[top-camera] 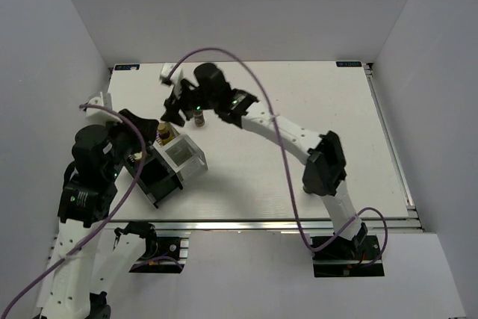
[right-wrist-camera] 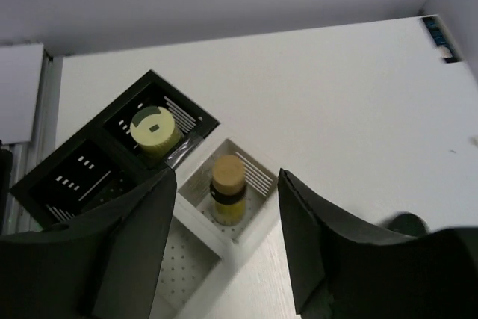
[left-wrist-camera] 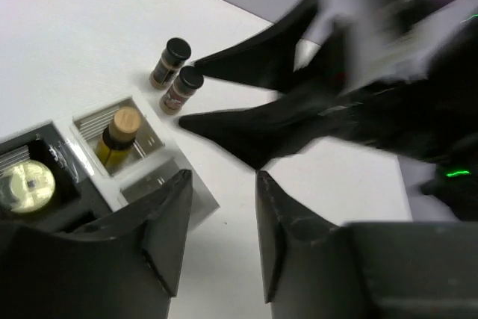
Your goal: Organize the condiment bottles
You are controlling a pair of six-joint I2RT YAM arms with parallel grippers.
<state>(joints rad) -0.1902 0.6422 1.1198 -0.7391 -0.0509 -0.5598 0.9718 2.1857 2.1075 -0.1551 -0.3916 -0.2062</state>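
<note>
Condiment bottles point(left-wrist-camera: 181, 89): three on tabletop point(left-wrist-camera: 75, 28), two in rack point(right-wrist-camera: 196, 222).
Left gripper point(left-wrist-camera: 222, 184) and right gripper point(right-wrist-camera: 225, 184) both parted, holding nothing.

Overhead view: even, diffuse light. The white desk point(top-camera: 351, 110) is bright and carries only soft, faint shadows. Left wrist view: the right arm point(left-wrist-camera: 351, 95) is heavily motion-blurred, while the bottles point(left-wrist-camera: 183, 89) are sharp. Right wrist view: motion-blurred, notably on the right, with dark, underexposed fingers point(right-wrist-camera: 127, 252) in the foreground.
</note>
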